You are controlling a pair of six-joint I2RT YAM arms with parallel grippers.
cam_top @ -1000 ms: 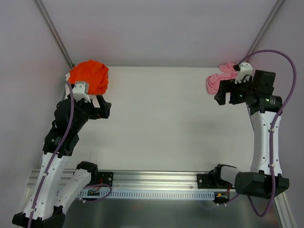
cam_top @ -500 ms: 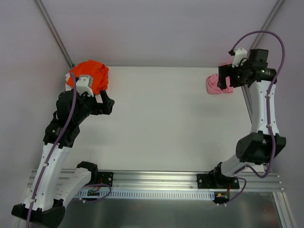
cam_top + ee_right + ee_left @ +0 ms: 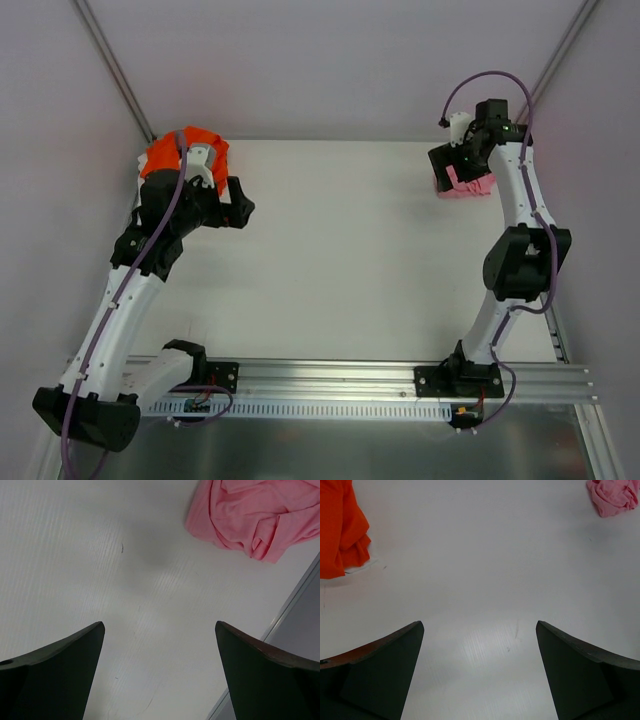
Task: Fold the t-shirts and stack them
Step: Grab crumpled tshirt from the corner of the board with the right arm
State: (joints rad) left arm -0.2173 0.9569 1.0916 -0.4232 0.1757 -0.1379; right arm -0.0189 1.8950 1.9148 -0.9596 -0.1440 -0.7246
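The left tool [image 3: 479,625] and the right tool [image 3: 159,625] both gape wide, holding nothing, over bare counter [image 3: 340,260] just short of its far corners. They look poised to pick up cloth. Beyond them, the orange t-shirt [image 3: 160,160] lies crumpled in the counter's far left corner, the pink t-shirt [image 3: 250,515] bunched in its far right. Neither is folded. No container shows.

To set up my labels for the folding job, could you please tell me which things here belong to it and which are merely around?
Belongs to the job:
orange shirt, crumpled, far left
pink shirt, crumpled, far right

Merely around:
table
metal rail
purple cables
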